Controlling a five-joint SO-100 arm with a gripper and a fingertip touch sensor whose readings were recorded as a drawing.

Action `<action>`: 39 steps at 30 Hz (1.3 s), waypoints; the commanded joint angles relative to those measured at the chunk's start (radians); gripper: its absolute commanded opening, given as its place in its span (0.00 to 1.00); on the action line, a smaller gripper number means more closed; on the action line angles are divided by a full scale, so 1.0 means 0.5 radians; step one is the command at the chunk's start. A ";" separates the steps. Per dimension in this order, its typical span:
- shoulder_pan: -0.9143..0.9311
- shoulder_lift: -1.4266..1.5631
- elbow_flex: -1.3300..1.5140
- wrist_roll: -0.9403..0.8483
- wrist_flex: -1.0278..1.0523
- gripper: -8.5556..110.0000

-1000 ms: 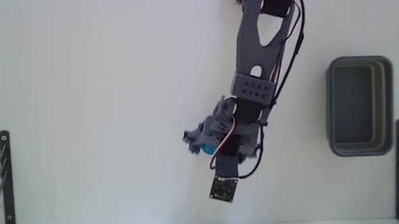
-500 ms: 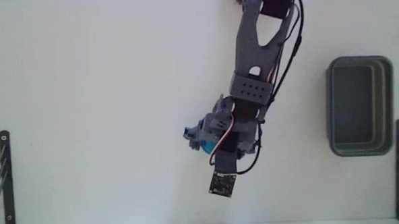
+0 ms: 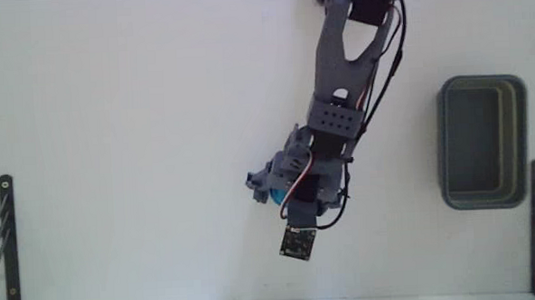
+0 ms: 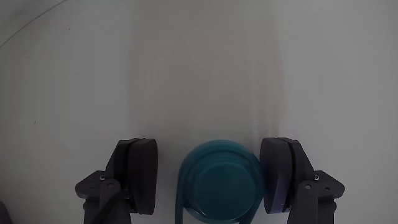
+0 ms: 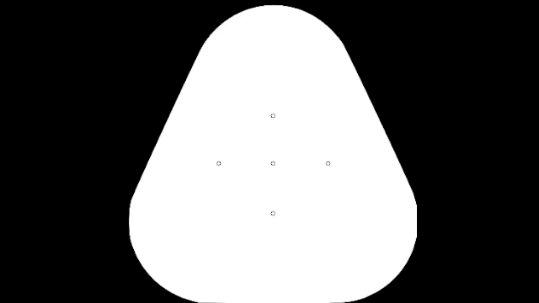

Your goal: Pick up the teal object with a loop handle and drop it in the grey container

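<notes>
White tabletop (image 3: 113,130): my gripper (image 4: 211,180), fingers spread, straddles the teal cup (image 4: 219,182) near the front edge; next I pinch, lift, carry to the grey bin (image 3: 482,142).

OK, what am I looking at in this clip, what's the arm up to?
A single arm reaches over a white table with its gripper lowered around the teal cup. In the wrist view the cup sits between the open jaws: the right one is at or very near its side, the left one stands off with a gap. It is not gripped or lifted yet. The grey bin sits off to the right in the fixed view.
</notes>
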 commanded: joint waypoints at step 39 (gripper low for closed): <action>-0.007 0.063 0.019 0.003 -0.020 0.93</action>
